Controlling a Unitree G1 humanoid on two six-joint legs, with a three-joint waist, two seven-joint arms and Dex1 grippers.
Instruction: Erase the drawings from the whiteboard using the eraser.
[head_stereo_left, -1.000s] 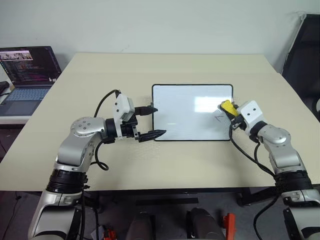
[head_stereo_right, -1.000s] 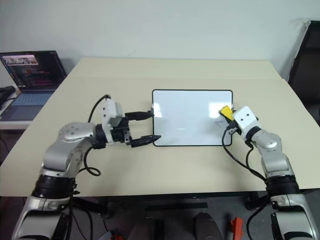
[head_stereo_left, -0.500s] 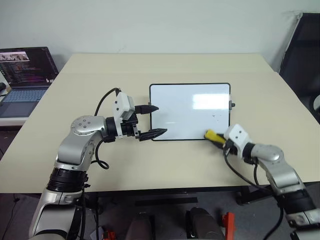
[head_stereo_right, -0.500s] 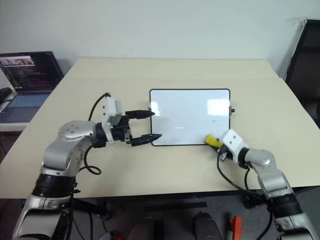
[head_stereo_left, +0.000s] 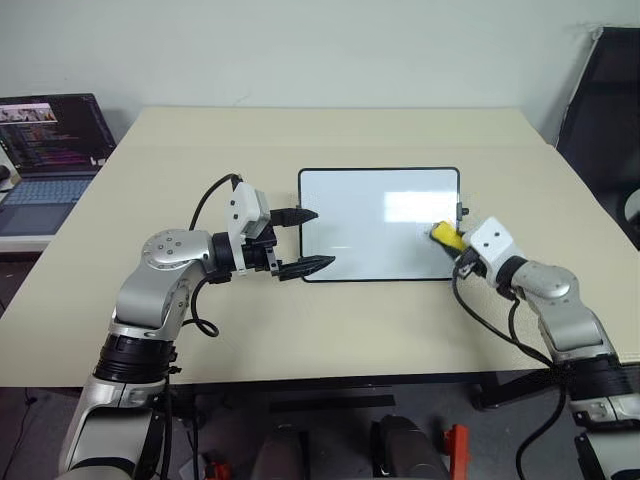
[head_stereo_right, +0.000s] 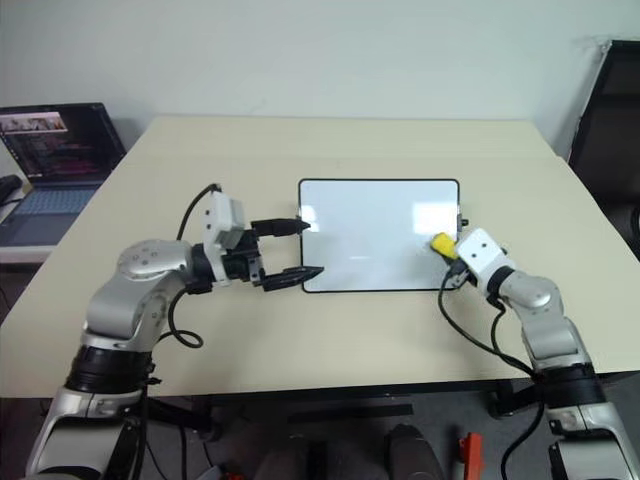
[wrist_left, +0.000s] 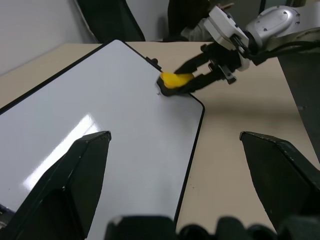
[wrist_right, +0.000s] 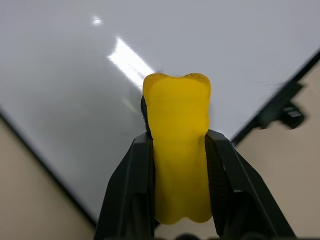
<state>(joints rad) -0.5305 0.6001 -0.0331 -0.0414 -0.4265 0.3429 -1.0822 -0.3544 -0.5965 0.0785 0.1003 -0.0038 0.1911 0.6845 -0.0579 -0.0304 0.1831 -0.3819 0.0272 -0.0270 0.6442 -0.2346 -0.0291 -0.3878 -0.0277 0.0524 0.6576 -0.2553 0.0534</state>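
Pale wall behind; large beige table (head_stereo_left: 150, 320) across most of the scene, laptop (head_stereo_left: 45, 150) on a side surface far left, dark chair (head_stereo_left: 605, 110) at far right. Whiteboard (head_stereo_left: 360, 225) flat at table centre, black-framed, small knob on its right edge. Left gripper (head_stereo_left: 305, 241) level at the board's left edge, fingers spread apart, holding nothing, one finger above the near-left corner. Right gripper (head_stereo_left: 452, 240) clamped on the yellow eraser (head_stereo_left: 444, 236), squeezed between both fingers in the right wrist view, eraser tip over the board's right portion near the right edge. Drawings: faint trace beside the eraser at most, too small to tell. Versus half a second ago: eraser up from the board's near-right corner to mid-height on the right side; a second ago slightly higher. Left gripper unchanged. Board slightly left of where it lay a second ago.
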